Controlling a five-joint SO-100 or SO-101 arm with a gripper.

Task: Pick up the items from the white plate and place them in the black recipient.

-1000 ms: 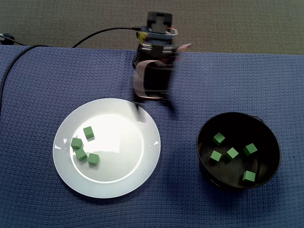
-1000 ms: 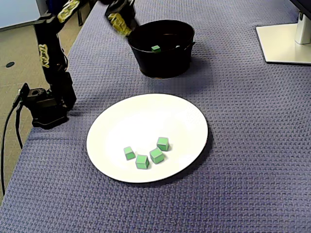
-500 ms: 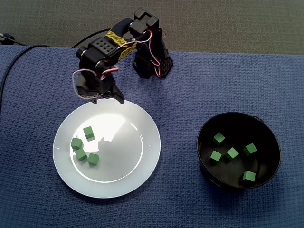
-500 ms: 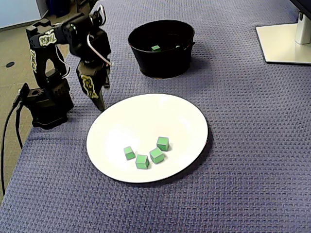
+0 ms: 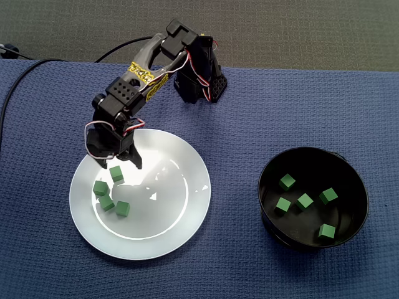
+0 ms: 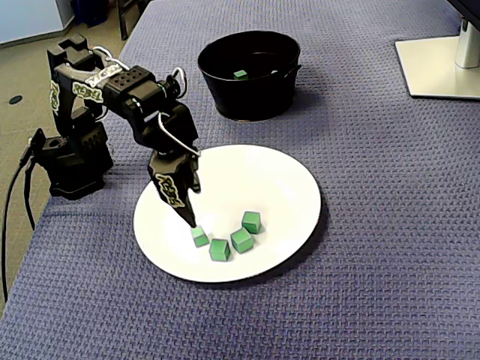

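Claw [image 5: 120,166] spread over small matte green cube [image 5: 116,174] on wht plate [image 5: 181,218].

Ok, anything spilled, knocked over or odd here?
Nothing stands out. Four cubes sit on the plate, five in the bowl, none on the cloth; the gripper hangs over one cube.

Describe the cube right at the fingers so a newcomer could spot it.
In the fixed view with the arm at top, find the white plate left of the black bowl. The target is the green cube nearest the arm's base, right below the open fingers. The three other cubes cluster below it.
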